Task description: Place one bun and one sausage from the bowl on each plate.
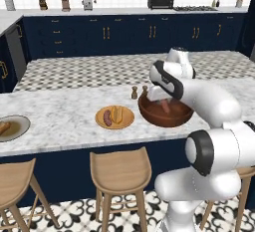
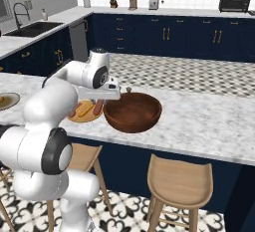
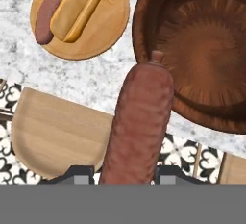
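Hand view: gripper (image 3: 124, 172) clenched on sausage (image 3: 139, 122), bowl (image 3: 202, 50) just ahead.
Done: orange plate (image 1: 127, 122) filled.
Left: grey plate (image 1: 20, 129), bun there, sausage wanting.

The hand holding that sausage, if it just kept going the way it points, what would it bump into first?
Probably the marble counter beside the brown bowl, or the bowl's near rim; depth is unclear. The sausage would touch before the hand.
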### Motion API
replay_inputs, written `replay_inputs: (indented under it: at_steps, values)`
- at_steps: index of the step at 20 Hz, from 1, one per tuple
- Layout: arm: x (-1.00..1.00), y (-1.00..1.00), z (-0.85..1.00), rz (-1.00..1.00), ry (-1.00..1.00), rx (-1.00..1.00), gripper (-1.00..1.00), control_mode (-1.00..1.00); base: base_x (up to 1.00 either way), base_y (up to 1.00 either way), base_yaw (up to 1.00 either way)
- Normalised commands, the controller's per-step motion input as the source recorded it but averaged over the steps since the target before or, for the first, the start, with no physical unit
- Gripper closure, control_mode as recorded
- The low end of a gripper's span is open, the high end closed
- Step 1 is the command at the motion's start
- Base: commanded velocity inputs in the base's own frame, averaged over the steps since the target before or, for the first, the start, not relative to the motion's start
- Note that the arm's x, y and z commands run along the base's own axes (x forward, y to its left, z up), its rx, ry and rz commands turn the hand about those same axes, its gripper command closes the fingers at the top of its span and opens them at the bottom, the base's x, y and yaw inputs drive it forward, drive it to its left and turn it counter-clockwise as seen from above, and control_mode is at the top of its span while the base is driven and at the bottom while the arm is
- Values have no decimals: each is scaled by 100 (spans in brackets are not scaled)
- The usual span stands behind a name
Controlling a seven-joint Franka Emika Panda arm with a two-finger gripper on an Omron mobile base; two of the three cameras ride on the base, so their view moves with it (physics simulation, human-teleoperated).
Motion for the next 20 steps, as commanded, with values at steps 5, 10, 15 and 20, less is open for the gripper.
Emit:
replay_inputs:
  at_steps: [5,10,15,20]
  values:
    - [0,1,0,0,0,0,100,-100,0,0,0]
    - [0,0,0,0,0,0,100,100,-21,72,-1]
    - [0,0,0,0,0,0,100,100,-14,100,-4]
    - [0,0,0,0,0,0,100,100,0,100,-5]
